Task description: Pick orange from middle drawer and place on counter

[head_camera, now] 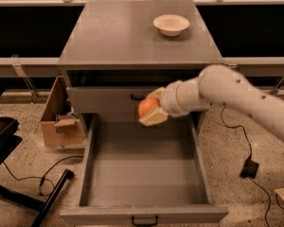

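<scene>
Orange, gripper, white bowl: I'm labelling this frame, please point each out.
orange (146, 107), camera view, its exposed left face.
gripper (152, 107), camera view, midway between fingertips, above the middle drawer (142, 174), clamping the orange.
white bowl (171, 23), camera view, its hollow, on the counter (123, 37).

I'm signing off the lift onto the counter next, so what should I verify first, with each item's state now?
1. The orange held in the end effector: ok.
2. The orange out of the middle drawer: ok, it hangs above the tray, in front of the upper drawer front.
3. The end effector above counter level: not ok, it is below the edge.
4. Bare counter spot: ok, left of the bowl.
5. Grip firm enough for the lift: cannot tell.
</scene>
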Tool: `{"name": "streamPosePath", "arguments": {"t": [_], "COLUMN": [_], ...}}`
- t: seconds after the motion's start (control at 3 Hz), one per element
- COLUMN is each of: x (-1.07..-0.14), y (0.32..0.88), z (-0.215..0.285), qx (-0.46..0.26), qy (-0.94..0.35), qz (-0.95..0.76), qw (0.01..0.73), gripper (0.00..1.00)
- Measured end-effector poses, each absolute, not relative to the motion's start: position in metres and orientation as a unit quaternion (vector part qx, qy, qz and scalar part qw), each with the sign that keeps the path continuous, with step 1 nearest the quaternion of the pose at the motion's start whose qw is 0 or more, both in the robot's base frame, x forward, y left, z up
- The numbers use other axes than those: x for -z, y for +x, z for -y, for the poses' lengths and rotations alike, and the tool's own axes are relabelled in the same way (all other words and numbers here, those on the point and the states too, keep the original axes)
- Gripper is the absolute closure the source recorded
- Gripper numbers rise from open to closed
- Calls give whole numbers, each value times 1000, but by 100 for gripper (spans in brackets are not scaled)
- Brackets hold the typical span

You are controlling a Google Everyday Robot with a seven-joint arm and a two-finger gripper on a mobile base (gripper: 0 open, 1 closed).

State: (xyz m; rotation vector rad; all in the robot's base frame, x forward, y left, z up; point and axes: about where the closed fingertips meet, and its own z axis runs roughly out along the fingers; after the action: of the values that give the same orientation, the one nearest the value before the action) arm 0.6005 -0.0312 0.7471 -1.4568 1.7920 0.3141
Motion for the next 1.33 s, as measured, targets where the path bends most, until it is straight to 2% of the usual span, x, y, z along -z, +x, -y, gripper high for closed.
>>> {"name": "streamPosePath", "arguments": {"t": [0.33,1.0,1.33], "x": [-830,-897,-955], "y": [634,712,750], "z": [26,-30,-50], "qx": [-120,-116,-108], "qy": [-602,-617,-593], "qz": [-689,-690,-684], "qw": [385,361,411], "gripper": [100,100,100]}}
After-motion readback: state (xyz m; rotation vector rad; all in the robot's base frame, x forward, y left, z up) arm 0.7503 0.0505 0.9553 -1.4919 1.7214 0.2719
